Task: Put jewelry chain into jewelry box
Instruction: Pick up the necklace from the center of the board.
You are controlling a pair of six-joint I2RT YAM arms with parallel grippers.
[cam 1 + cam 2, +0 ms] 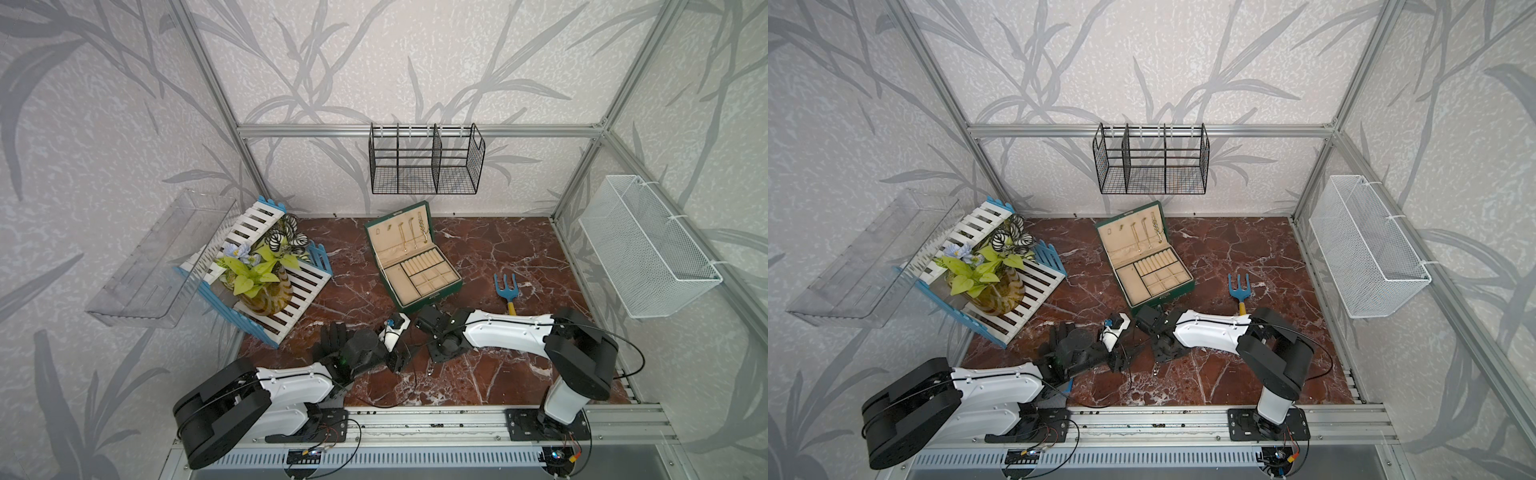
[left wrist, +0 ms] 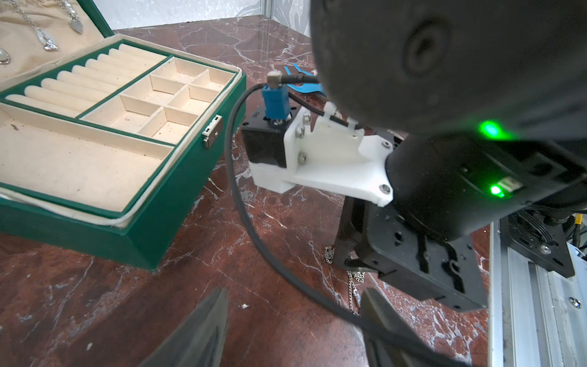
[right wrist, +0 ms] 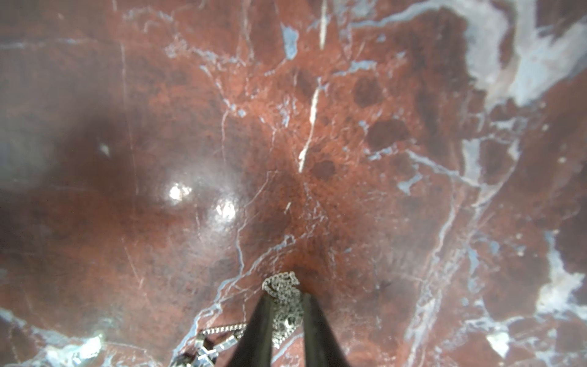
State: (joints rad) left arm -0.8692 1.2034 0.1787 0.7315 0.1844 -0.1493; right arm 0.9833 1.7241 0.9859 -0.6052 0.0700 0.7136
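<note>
Jewelry box [image 2: 149, 222], necklaces [image 2: 47, 43] seemingly on lid [image 1: 388, 243], right jaws gripping chain [image 3: 286, 295], left jaws spread

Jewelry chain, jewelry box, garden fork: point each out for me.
jewelry chain [image 3: 281, 284], right wrist view, on the bunched silver links.
jewelry box [image 2: 187, 178], left wrist view, on its green outer wall.
garden fork [image 1: 506, 291], in a top view, on its blue head.

You see a blue garden fork [image 1: 508, 293] lying on the red marble tabletop [image 1: 498, 249]. A leafy plant [image 1: 253, 274] in an amber glass vase [image 1: 266, 302] stands on the white slatted rack [image 1: 307, 290]. A black wire basket [image 1: 426, 183] hangs on the rear wall, a white mesh basket [image 1: 648, 253] on the right wall, and a clear shelf [image 1: 153, 266] on the left.
</note>
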